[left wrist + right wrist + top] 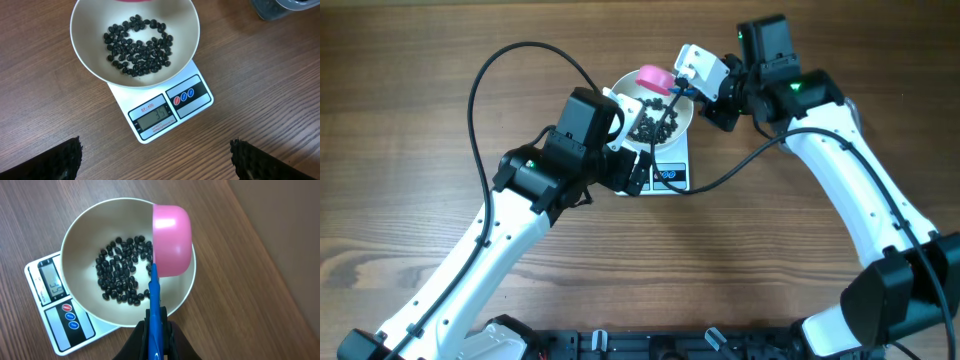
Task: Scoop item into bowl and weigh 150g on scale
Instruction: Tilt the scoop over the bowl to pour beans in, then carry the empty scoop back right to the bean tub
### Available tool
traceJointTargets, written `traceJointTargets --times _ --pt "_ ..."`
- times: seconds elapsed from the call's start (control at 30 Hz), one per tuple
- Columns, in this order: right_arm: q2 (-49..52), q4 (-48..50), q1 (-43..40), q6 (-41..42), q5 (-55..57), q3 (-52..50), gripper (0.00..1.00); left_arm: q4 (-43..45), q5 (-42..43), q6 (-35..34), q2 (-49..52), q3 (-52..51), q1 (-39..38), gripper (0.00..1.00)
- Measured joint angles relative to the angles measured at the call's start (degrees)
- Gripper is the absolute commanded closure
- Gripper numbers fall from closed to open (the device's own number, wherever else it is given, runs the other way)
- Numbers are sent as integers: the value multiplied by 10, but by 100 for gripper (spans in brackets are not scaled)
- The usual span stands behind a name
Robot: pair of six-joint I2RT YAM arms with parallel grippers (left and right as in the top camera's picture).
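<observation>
The white bowl (628,88) stands on the white scale (672,176) and holds a thin, loose layer of black beans (650,122). My right gripper (686,92) is shut on the blue handle (156,300) of a pink scoop (172,240). The scoop is turned over above the bowl's far rim (75,230), and I see no beans on it. In the left wrist view the beans (137,50) lie in the bowl (80,45), and the scale (150,117) has its display lit. My left gripper (156,160) hangs open over bare wood just in front of the scale.
A dark container's corner (285,7) shows at the top right of the left wrist view. A black cable (520,50) loops over the table behind the left arm. The table's edge (260,235) runs well to the right of the bowl in the right wrist view.
</observation>
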Motion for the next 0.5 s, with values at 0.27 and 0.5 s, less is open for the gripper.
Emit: traceJointTargets --times 0.27,0.5 --pt "-2 -8 0 122 -11 0 96 0 0 0 0 0 0 0" --pt "-40 -9 -51 196 -17 0 96 0 0 0 0 0 0 0"
